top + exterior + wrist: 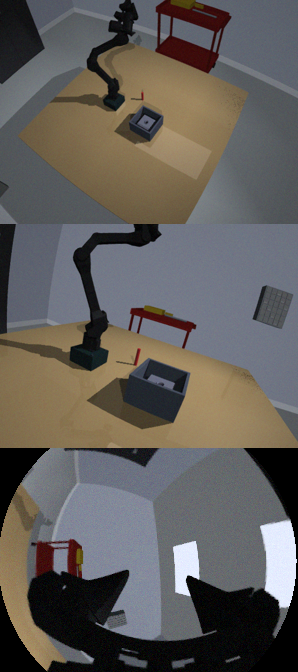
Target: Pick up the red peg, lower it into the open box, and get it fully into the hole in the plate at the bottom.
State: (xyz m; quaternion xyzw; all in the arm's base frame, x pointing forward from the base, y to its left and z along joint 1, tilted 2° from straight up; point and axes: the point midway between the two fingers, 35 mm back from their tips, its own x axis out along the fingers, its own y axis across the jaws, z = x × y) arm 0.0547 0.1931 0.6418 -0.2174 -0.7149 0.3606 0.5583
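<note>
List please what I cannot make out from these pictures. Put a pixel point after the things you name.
- Depth of the hole (146,122) (160,383): too small in top and exterior views.
- Tips of the tool (157,577): cut off by the upper edge, exterior view.
- Peg (142,96) (137,357): outside the wrist view.

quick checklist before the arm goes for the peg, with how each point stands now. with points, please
1. Gripper (158,575) open: ok, its fingers stand wide apart.
2. Nothing between the fingers: ok.
3. Peg (142,96) (137,357) standing upright on the table (88,150) (40,406), outside the box (140,130) (154,396): ok.
4. Box open at the top: ok, the plate (142,125) (167,383) shows inside.
5. Gripper lined up over the peg: not ok, it is up high and away from it, and the wrist view shows no peg.
6. Peg a good fit for the hole: cannot tell, both are too small in view to compare.
</note>
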